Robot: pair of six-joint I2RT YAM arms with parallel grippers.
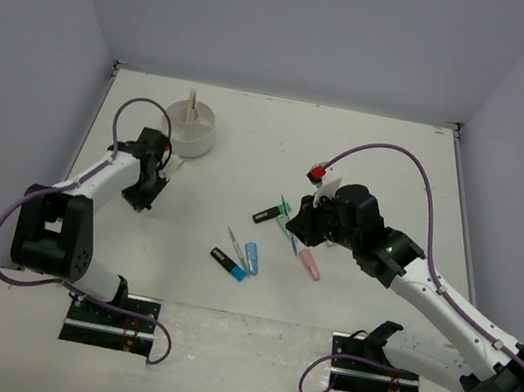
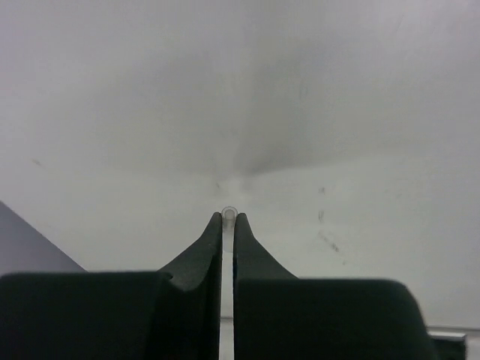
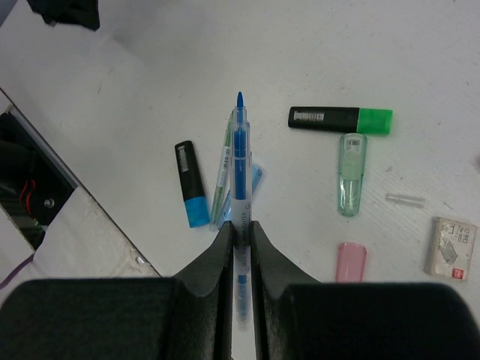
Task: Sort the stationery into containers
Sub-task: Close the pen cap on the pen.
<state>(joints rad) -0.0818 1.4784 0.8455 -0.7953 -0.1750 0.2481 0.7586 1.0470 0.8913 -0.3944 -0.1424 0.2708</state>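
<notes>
Nearest, the right gripper [image 3: 240,234] is pinching the blue pen [image 3: 239,150] across its barrel, with the pen's long axis running straight out beyond the fingertips. The white tub [image 1: 208,142] is sitting well apart to the far left, nearer the left gripper [image 2: 229,219], whose jaws are pressing shut with nothing identifiable between them. Labels on the black-and-green highlighter [image 3: 322,117] and the eraser [image 3: 451,247] are showing print too small to read.

Pink item [image 3: 351,262]: near end hidden behind the right gripper [image 3: 240,229]. Light-blue item [image 3: 256,177]: largely covered by the blue pen [image 3: 239,150], whose rear is lost between the fingers. Clear round tip [image 2: 229,214] at the left gripper [image 2: 229,220]: too little shown to be identified.
</notes>
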